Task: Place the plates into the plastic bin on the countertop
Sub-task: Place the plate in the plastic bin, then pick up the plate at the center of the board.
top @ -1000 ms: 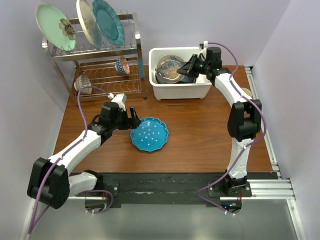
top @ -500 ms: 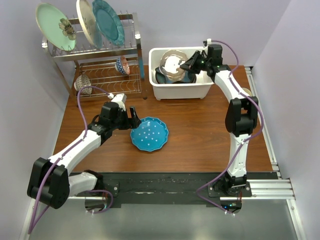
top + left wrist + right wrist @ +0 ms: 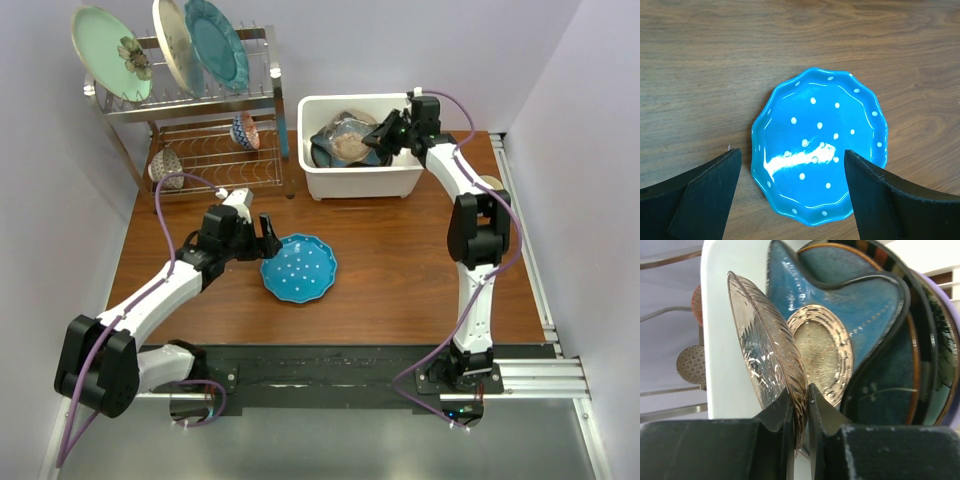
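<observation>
The blue scalloped white-dotted plate [image 3: 299, 268] lies flat on the wood countertop [image 3: 400, 260]. My left gripper [image 3: 262, 232] hovers at its left edge. In the left wrist view it is open [image 3: 792, 155], the jaws wide apart above the plate [image 3: 820, 145] and holding nothing. My right gripper [image 3: 385, 135] reaches into the white plastic bin [image 3: 360, 185]. It is shut [image 3: 800, 390] on the rim of a clear glass plate [image 3: 767, 340], held tilted on edge. That plate leans over the dark-blue star-shaped plate [image 3: 865, 305] and other stacked plates.
The chrome wire dish rack [image 3: 210, 150] stands at the back left. It holds the mint flower plate [image 3: 108, 50], a cream plate [image 3: 170, 45] and the teal plate [image 3: 215, 42] upright. Two small bowls [image 3: 245, 130] sit on its lower shelf. Walls close in on both sides.
My right gripper has moved a little inside the bin and tipped its plate, so the pale glare seen on it half a second ago is gone. The left arm and the blue plate have not moved.
</observation>
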You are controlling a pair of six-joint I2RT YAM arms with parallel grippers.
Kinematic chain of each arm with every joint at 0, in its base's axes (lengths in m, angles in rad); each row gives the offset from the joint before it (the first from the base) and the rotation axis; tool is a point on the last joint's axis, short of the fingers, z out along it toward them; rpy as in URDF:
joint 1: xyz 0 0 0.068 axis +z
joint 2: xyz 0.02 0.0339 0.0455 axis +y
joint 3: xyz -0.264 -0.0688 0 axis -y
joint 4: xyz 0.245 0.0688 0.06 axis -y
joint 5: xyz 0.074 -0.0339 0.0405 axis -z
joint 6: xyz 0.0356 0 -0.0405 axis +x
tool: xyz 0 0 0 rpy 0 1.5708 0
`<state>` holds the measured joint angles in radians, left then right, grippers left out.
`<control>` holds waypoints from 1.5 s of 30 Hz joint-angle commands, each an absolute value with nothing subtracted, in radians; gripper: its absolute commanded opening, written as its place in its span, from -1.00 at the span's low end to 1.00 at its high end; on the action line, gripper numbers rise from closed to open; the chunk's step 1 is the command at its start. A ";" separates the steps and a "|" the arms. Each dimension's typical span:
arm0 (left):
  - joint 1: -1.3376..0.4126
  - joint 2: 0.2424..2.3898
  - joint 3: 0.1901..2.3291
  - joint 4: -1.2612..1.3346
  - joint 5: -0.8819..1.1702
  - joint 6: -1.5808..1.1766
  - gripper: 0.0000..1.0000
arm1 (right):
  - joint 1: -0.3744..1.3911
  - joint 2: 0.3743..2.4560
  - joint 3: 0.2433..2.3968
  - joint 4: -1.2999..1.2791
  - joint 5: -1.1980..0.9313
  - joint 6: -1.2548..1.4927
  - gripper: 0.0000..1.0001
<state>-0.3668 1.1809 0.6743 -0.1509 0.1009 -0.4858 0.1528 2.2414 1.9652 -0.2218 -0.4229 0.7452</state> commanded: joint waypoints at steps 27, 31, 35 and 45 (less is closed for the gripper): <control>-0.364 1.144 0.681 -0.135 0.104 -0.476 0.76 | 0.146 2.105 2.029 -0.494 -0.239 0.546 0.36; -0.364 1.144 0.680 -0.140 0.094 -0.472 0.76 | 0.146 2.060 2.028 -0.509 -0.221 0.528 0.37; -0.364 1.144 0.676 -0.143 0.092 -0.474 0.76 | 0.144 2.008 2.011 -0.522 -0.213 0.511 0.38; -0.364 1.154 0.676 -0.170 0.061 -0.474 0.75 | 0.150 1.761 1.758 -0.456 -0.253 0.485 0.38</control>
<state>-0.3668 1.1667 0.6739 -0.1627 0.0910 -0.4858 0.1448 1.8732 1.8446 -0.4976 -0.2340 0.5190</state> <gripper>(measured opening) 0.878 0.689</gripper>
